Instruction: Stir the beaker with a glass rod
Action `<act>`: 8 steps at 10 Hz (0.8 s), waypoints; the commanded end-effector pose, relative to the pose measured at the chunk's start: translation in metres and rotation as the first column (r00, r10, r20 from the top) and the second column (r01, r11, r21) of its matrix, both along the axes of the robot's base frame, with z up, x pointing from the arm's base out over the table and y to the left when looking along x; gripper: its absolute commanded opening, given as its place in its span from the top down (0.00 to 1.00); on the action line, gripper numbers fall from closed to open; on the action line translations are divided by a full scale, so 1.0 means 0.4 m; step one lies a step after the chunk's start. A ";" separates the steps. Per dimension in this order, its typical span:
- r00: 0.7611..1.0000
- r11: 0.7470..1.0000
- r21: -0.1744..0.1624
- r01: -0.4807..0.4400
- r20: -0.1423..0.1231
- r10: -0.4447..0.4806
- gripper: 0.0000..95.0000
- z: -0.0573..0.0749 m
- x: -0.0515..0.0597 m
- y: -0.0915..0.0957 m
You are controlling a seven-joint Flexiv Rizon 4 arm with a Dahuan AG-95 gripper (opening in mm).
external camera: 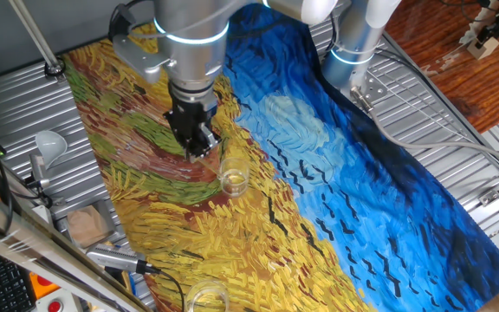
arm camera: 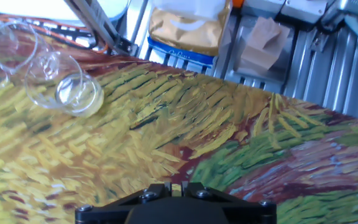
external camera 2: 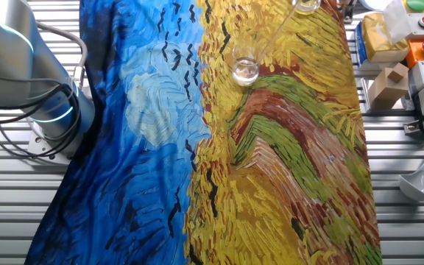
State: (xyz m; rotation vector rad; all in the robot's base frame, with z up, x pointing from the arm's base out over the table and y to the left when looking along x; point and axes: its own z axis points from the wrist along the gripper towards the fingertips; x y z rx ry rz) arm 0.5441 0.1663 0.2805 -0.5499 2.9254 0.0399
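**Holding the rod at the beaker**

The beaker point(external camera: 234, 178) stands upright on the painted cloth point(external camera: 336, 173), near the middle of the yellow wheat-field part, with a little clear liquid in its bottom. In the other fixed view a thin transparent line, which I take to be the glass rod point(external camera 2: 273, 37), slants from the beaker's rim up toward the wider glass vessel point(external camera 2: 307, 6) at the cloth's edge; the rod is too faint to trace in the hand view.

The gripper point(external camera: 199, 146) hangs just beside the beaker, on the arm's side of it, wrist pointing steeply down at the cloth. The fingers are almost pressed together. The rod seems to be held.

To do this step well, I judge the hand should keep to the rod's upper part, well clear of the rim, and stay gently closed across it, since a thin glass stick slips or snaps easily and a nudge could tip the light beaker.
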 end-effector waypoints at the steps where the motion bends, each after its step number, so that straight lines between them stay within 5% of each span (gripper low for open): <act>1: 0.997 0.999 -0.016 0.029 -0.067 -0.030 1.00 0.002 0.003 -0.001; 3: 0.996 0.998 0.023 0.061 -0.065 -0.059 1.00 0.002 0.004 0.002; 8: 0.995 0.995 0.051 0.084 -0.058 -0.081 1.00 0.007 0.011 0.010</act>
